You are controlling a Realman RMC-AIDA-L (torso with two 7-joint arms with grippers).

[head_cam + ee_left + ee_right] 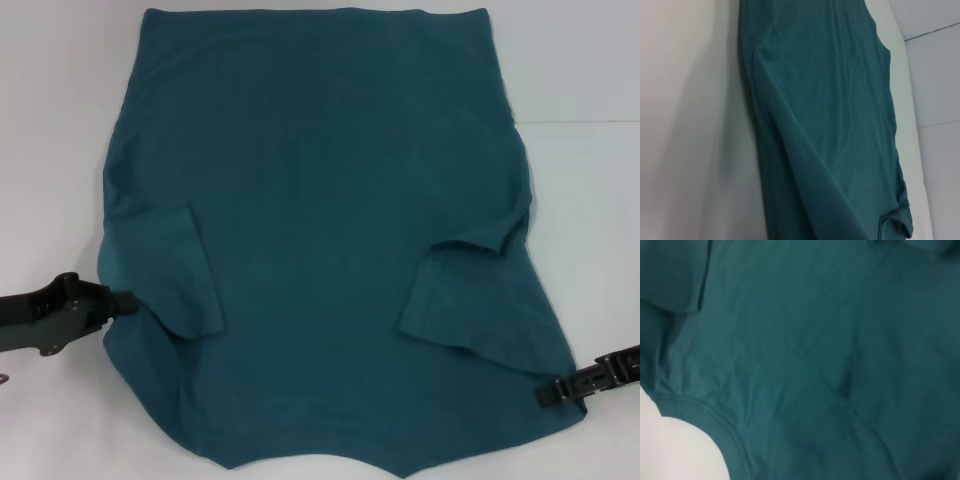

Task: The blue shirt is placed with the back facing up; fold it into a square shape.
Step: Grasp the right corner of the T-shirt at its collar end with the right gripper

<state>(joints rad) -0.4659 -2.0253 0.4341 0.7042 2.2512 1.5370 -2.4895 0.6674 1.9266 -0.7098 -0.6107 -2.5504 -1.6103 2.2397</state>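
Note:
The blue shirt [320, 200] lies flat on the white table [50, 100], plain side up, hem at the far edge and shoulders toward me. Both short sleeves are folded inward onto the body, one at the left [170, 270] and one at the right [470, 290]. My left gripper [125, 302] sits low at the shirt's left edge, beside the folded sleeve. My right gripper [548, 392] touches the near right edge of the shirt. The left wrist view looks along the shirt [830, 125]. In the right wrist view the shirt [815, 340] shows up close with a curved stitched edge.
Bare white table [690, 125] surrounds the shirt on the left and right sides. A table seam line [580, 122] runs across the far right. A patch of table [675, 450] shows beside the shirt's curved edge.

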